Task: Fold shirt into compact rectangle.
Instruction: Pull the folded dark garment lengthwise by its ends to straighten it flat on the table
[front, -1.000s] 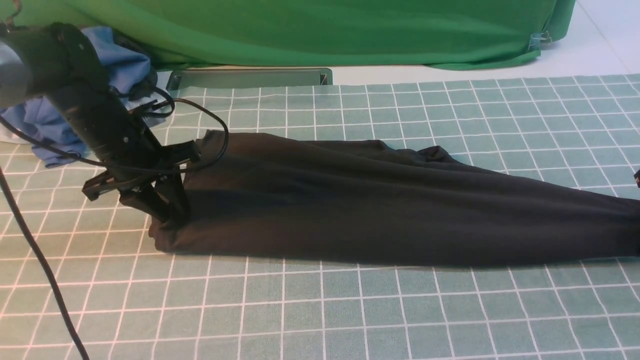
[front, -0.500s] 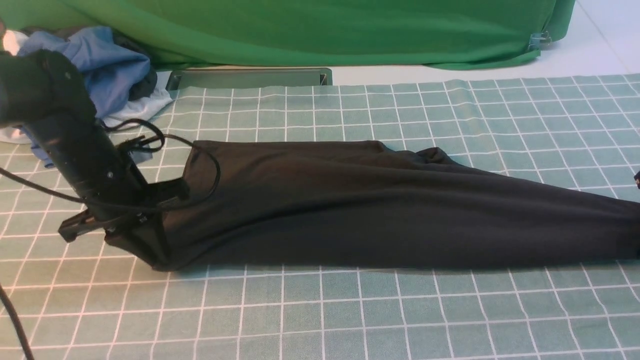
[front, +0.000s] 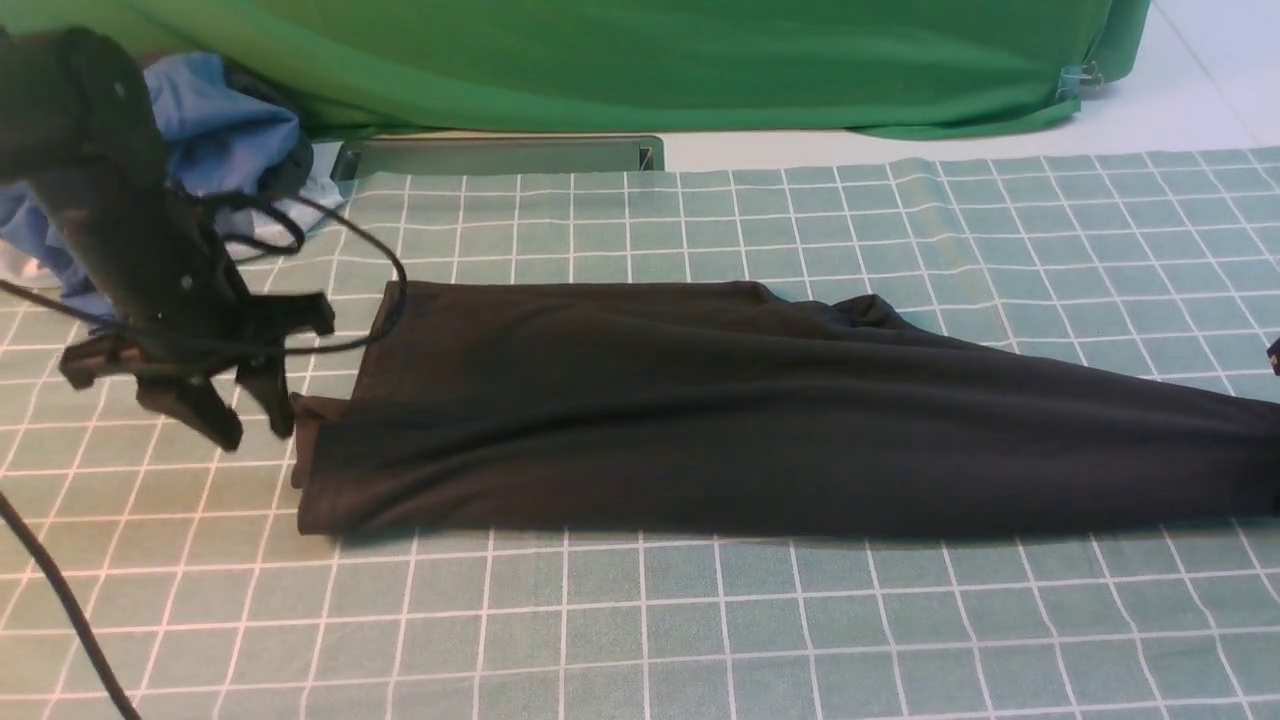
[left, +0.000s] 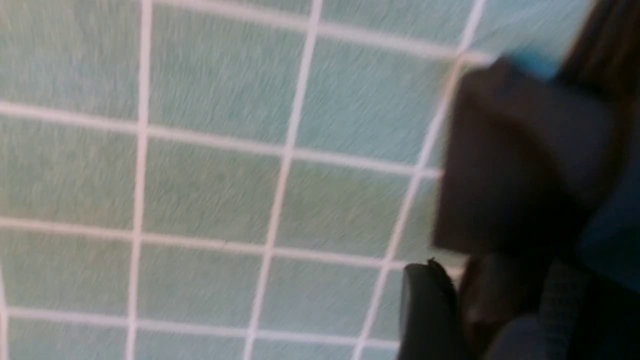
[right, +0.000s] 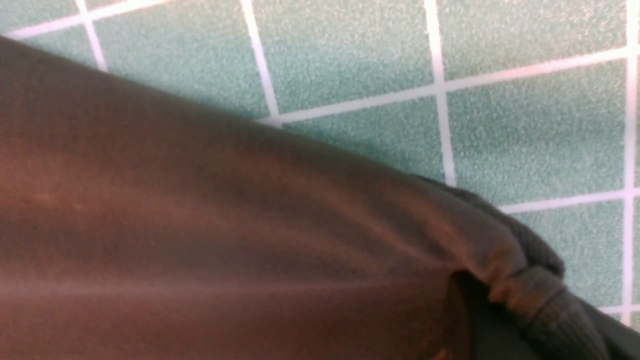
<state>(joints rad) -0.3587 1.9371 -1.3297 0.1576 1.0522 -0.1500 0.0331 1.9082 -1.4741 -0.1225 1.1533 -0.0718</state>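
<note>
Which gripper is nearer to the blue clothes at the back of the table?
Left. The left gripper hangs open just in front of the blue clothes; the right gripper is far across, at the opposite end of the shirt.

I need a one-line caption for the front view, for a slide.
Open left gripper beside the black shirt, spread on checked cloth.

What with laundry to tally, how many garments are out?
3: the black shirt across the mat, a blue garment heaped far left, a white garment under it. More may hide there.
</note>
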